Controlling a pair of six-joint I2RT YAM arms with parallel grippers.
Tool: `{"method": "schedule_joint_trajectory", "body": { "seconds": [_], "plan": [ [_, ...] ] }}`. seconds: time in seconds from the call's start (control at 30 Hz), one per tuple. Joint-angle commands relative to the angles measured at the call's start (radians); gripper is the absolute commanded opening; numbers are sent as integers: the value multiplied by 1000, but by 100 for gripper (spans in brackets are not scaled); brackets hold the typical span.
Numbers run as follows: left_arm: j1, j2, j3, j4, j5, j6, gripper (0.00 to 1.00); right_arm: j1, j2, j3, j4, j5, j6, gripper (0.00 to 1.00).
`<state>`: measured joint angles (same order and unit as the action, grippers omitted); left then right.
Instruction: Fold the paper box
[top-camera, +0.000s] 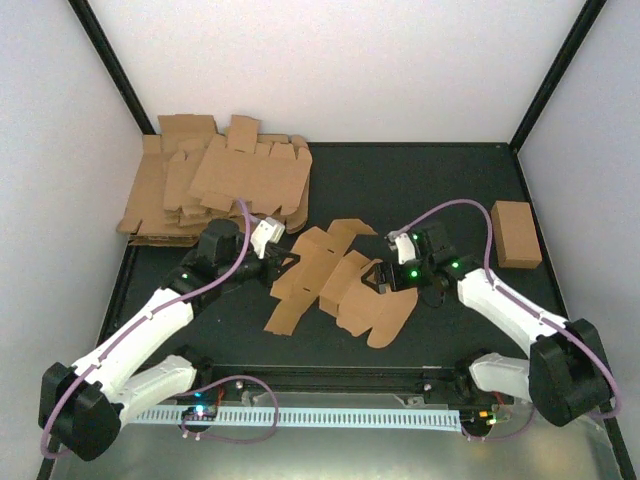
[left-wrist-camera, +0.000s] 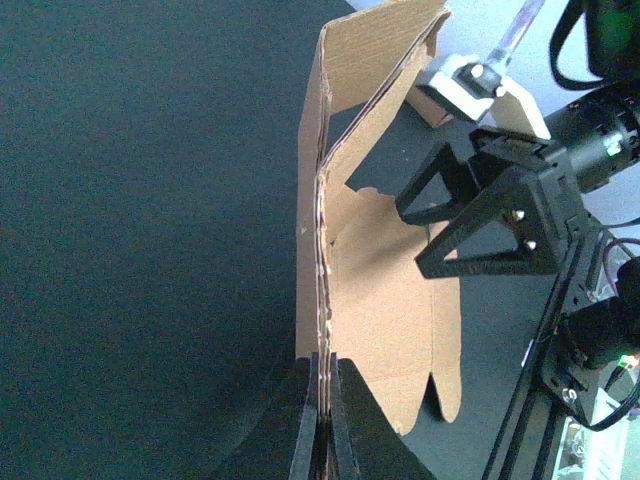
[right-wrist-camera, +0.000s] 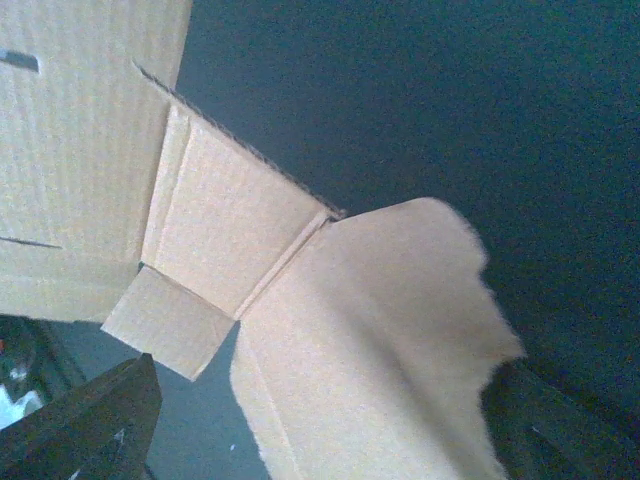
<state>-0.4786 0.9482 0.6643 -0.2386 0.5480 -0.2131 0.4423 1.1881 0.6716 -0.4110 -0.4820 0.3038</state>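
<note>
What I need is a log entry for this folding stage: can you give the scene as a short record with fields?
paper box: mid-table, flaps loose, not folded shut
left gripper: shut on the box's edge
right gripper: open, at the box's right side
heap of blanks: far left corner
folded box: far right, apart

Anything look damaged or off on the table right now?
One flap of the paper box has a ragged, uneven outer edge in the right wrist view, where its other edges are straight. It may be torn, though it is close and blurred. The stack of flat blanks at back left is splayed unevenly.
</note>
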Motion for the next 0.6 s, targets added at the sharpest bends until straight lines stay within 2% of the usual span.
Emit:
{"method": "schedule_joint_trajectory", "body": {
  "seconds": [0.0,0.13,0.43,0.57],
  "plan": [
    [-5,-15,-3,54,42,-3,2,-3,34,-16,74,-113,-31,93],
    [-5,-15,-5,60,43,-7,2,-4,50,-14,71,-117,-36,87],
    [-5,-1,-10,80,36,-22,2,-3,-18,-27,41,-148,-23,37],
    [-5,8,-6,84,35,-23,2,-4,-17,-21,27,-153,-15,24]
  ]
}}
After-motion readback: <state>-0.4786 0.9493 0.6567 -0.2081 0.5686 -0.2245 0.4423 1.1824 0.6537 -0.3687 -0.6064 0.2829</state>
